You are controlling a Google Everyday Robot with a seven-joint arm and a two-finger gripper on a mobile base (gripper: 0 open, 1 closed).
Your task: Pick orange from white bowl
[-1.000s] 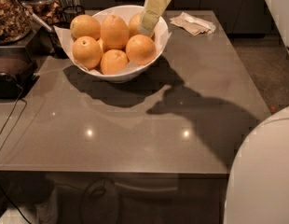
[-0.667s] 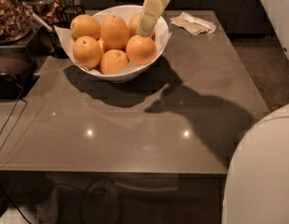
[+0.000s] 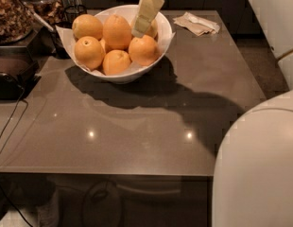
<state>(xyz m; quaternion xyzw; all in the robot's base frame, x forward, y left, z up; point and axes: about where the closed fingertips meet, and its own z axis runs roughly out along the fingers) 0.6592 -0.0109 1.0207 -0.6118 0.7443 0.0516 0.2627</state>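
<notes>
The white bowl [image 3: 165, 38], lined with white paper, stands at the far left-centre of the grey table and holds several oranges. The orange [image 3: 117, 31], the biggest and egg-shaped, sits upright in the back middle of the bowl. Smaller round oranges lie around it, at the back left [image 3: 87, 26], front left [image 3: 89, 52], front middle [image 3: 116, 61] and front right [image 3: 144, 49]. My cream-coloured gripper [image 3: 140, 30] is held above the bowl's back right. Its tip is just right of the big orange and partly hides another orange [image 3: 154, 30].
A crumpled paper napkin [image 3: 197, 23] lies at the table's far right. A black appliance [image 3: 12, 74], a jar of brown food [image 3: 12, 13] and a cable [image 3: 9, 122] are at the left. The robot's white body [image 3: 257, 169] fills the lower right.
The gripper has shifted a little to the left above the bowl, closer to the big orange. The bowl and the oranges have not moved.
</notes>
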